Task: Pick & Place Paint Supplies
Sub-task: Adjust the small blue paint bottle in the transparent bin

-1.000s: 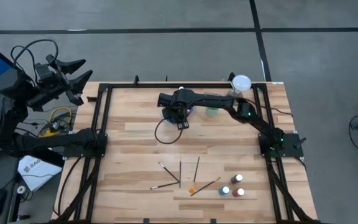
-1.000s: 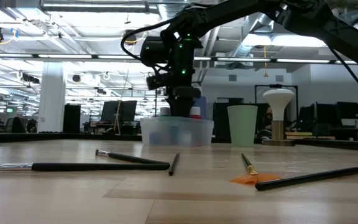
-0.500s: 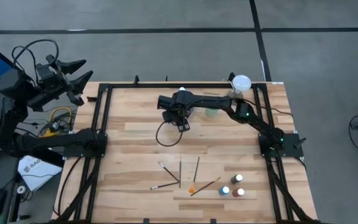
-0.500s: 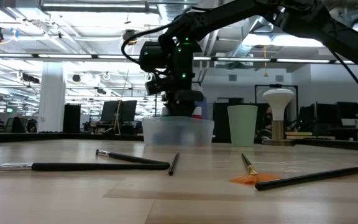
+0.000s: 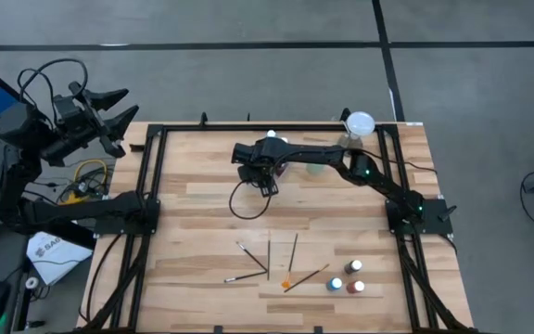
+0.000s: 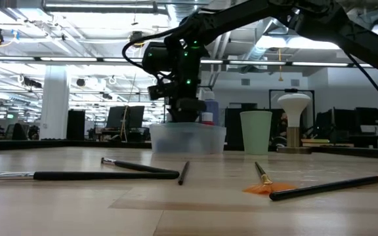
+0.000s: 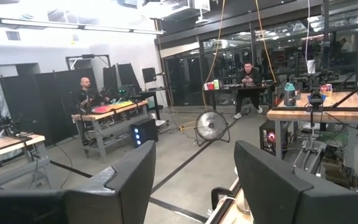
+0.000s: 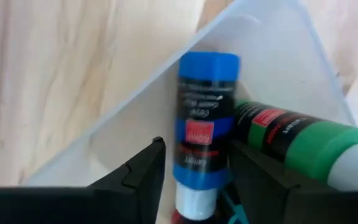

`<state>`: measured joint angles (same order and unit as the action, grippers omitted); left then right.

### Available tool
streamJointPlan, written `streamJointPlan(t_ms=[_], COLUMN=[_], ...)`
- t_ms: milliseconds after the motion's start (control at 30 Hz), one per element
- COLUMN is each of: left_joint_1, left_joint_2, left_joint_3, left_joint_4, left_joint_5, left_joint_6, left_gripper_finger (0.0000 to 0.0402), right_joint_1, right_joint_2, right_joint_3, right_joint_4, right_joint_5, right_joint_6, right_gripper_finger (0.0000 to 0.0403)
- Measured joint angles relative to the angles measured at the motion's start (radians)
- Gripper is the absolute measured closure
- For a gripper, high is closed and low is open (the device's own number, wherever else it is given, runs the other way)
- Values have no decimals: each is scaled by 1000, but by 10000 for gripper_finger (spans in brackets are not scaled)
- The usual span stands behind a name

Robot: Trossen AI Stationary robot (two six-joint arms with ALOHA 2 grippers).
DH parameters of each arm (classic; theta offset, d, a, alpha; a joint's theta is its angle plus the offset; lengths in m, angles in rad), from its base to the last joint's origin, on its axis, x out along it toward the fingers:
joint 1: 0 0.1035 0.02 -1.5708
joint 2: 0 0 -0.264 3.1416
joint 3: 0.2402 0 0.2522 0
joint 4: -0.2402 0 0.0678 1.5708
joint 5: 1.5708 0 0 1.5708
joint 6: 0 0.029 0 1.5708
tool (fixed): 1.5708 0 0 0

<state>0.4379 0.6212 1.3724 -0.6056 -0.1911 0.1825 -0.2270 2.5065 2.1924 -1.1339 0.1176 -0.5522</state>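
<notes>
Beneath the open right gripper (image 8: 191, 171), bottles (image 8: 205, 137) are already stowed in the tray (image 8: 272, 56); paintbrushes (image 5: 269, 260) and three bottles (image 5: 347, 278) well away remain unplaced.

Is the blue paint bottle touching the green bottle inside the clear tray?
Touching. In the right wrist view, the blue paint bottle lies against the green bottle with no gap between them, inside the clear tray.
</notes>
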Motion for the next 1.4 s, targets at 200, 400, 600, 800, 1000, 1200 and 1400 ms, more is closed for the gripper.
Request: streamJointPlan(t_ms=[200, 400, 600, 800, 1000, 1200, 1400], left_joint_1=[0, 0, 0, 0, 0, 0, 0], left_joint_2=[0, 0, 0, 0, 0, 0, 0], left_joint_3=[0, 0, 0, 0, 0, 0, 0], left_joint_4=[0, 0, 0, 0, 0, 0, 0], left_joint_5=[1, 1, 4, 3, 3, 1, -1], left_joint_6=[0, 0, 0, 4, 4, 4, 4], left_gripper_finger=[188, 188, 188, 188, 188, 188, 188], right_joint_1=[10, 13, 8, 8, 8, 11, 17], right_joint_2=[5, 9, 8, 24, 33, 33, -7], right_joint_3=[1, 0, 2, 40, 98, 108, 109], right_joint_4=[51, 20, 24, -8, -62, -86, -87], right_joint_5=[-15, -12, -20, 46, 38, 54, 58], right_joint_6=[0, 7, 20, 52, 18, -1, 2], right_gripper_finger=[247, 312, 397, 403, 403, 403, 403])
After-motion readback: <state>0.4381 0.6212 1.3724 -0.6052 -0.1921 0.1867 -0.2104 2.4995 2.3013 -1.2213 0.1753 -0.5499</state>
